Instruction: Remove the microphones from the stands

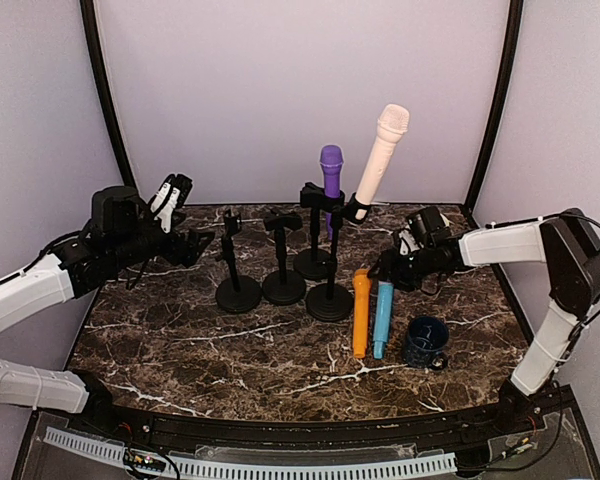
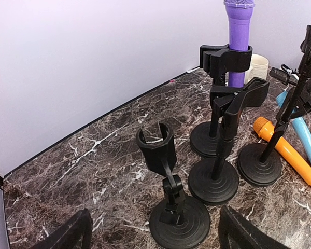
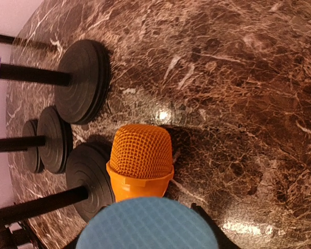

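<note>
Marble table [image 1: 180, 340] carries everything. Over its left side the left gripper [image 1: 185, 220] hovers about level with the stand tops, fingers spread wide with nothing between them, clear of the nearest stand. At the right, the right gripper [image 1: 392, 270] sits low over the table at the head end of the blue mic [image 1: 382, 320]. Its fingers do not show clearly in any view, so whether it is open or gripping cannot be told.

Four black stands [image 1: 238, 290] cluster mid-table. The two on the left have empty clips. The rear one holds the purple mic [image 1: 331, 170] upright in its clip. The front right one holds the cream mic [image 1: 380, 160], tilted to the right.

The orange mic [image 1: 361, 310] lies flat just beside the blue mic, parallel to it. Both heads point toward the stands, and the orange head is close to the front stand's base. A dark blue cup [image 1: 425, 342] stands near the blue mic, to its right.
</note>
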Motion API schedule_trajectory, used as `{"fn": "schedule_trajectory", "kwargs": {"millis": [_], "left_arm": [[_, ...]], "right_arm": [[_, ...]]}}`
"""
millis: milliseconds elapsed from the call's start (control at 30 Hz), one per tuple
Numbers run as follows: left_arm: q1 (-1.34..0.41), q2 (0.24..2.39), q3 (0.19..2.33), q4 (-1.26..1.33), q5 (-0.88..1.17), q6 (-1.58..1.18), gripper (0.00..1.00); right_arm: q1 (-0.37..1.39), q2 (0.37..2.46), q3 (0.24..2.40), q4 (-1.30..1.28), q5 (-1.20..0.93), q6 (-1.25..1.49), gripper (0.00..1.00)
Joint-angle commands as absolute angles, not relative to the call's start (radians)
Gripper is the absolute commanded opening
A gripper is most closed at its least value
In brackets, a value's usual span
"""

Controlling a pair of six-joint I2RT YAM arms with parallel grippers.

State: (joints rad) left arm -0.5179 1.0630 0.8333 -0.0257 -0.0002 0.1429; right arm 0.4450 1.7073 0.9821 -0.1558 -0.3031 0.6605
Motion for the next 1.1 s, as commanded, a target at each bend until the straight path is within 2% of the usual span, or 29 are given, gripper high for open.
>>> {"fn": "schedule_trajectory", "kwargs": {"millis": [0,133,200,400,633,767,900,1067], "left_arm": [[-0.515,1.042,0.821,-0.007,-0.006,0.161,0.86],[-0.515,1.038,0.817,-0.004,-0.002,0.163,0.86],[-0.515,1.036,0.815,-0.003,0.020,0.164,0.86],[-0.517,1.014,0.796,0.025,0.033,0.171,0.86],[-0.517,0.985,0.771,0.057,0.029,0.184,0.86],[-0.517,0.992,0.771,0.058,0.028,0.186,0.86],[-0.518,1.005,0.770,0.058,0.038,0.186,0.86],[-0.518,1.012,0.770,0.058,0.037,0.188,0.86]], "right_arm": [[0.437,1.696,0.965,-0.063,-0.264,0.680,0.60],[0.430,1.651,0.933,-0.033,-0.249,0.682,0.76],[0.426,1.618,0.918,-0.029,-0.235,0.675,0.81],[0.416,1.417,0.818,0.039,-0.206,0.608,0.87],[0.475,1.096,0.655,0.277,-0.347,0.541,0.89],[0.635,1.013,0.655,0.315,-0.193,0.509,0.90],[0.771,1.013,0.686,0.349,0.093,0.502,0.92],[0.821,1.111,0.765,0.384,0.178,0.483,0.92]]}}
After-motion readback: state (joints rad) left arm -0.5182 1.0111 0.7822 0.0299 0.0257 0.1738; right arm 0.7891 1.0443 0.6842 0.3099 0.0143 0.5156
